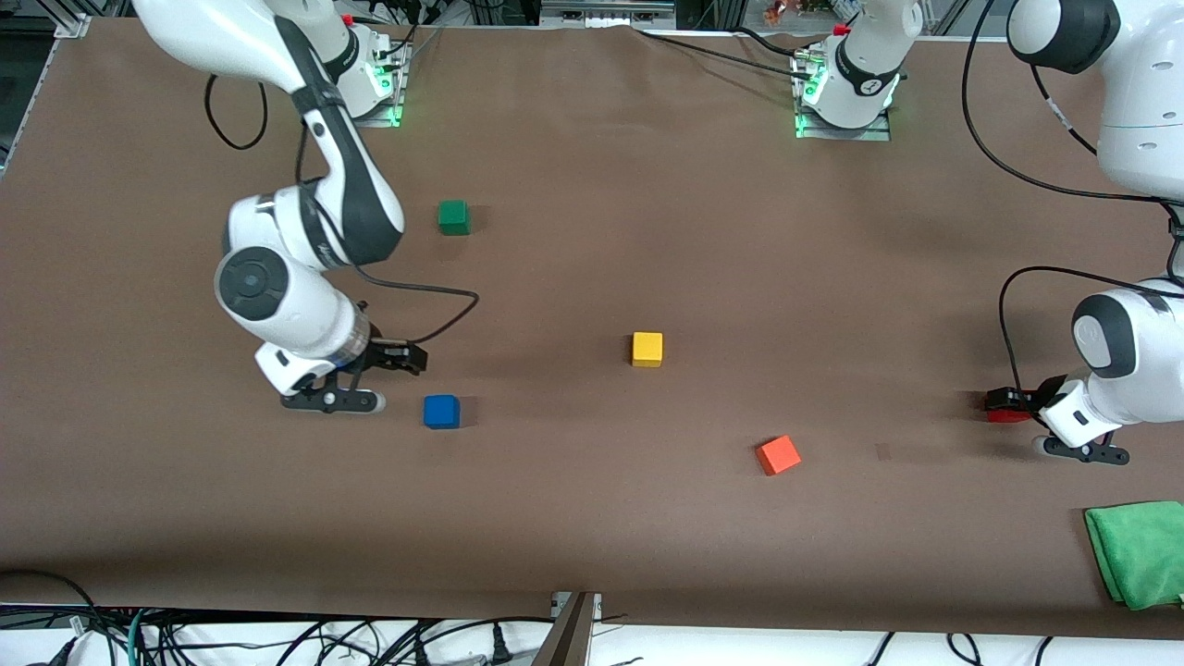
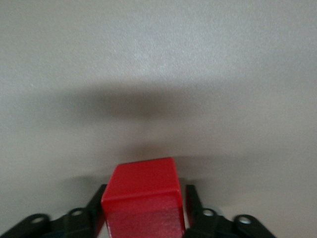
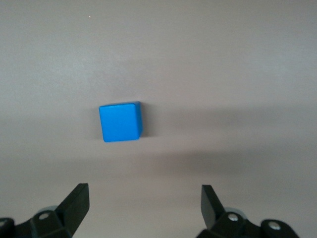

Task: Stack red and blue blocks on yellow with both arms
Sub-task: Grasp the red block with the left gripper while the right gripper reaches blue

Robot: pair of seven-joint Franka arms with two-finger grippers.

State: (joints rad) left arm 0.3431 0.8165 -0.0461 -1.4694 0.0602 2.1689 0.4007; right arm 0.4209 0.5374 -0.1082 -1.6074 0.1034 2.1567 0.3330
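Note:
The red block [image 1: 1006,415] rests on the table at the left arm's end, and my left gripper [image 1: 1005,403] is low around it. In the left wrist view the red block [image 2: 143,198] fills the gap between the black fingers [image 2: 97,208], which flank its sides; left gripper [image 2: 146,191] still closing on it. The blue block [image 1: 441,411] lies toward the right arm's end. My right gripper [image 1: 405,359] hangs just beside it, short of it. In the right wrist view the blue block [image 3: 120,122] lies ahead of the right gripper [image 3: 144,196], open and holding nothing. The yellow cube [image 1: 647,349] stands alone mid-table.
An orange-red cube [image 1: 778,454] lies nearer the front camera than the yellow one, toward the left arm's end. A dark green cube [image 1: 453,216] sits near the right arm's base. A folded green cloth [image 1: 1138,552] lies at the table's front corner by the left arm.

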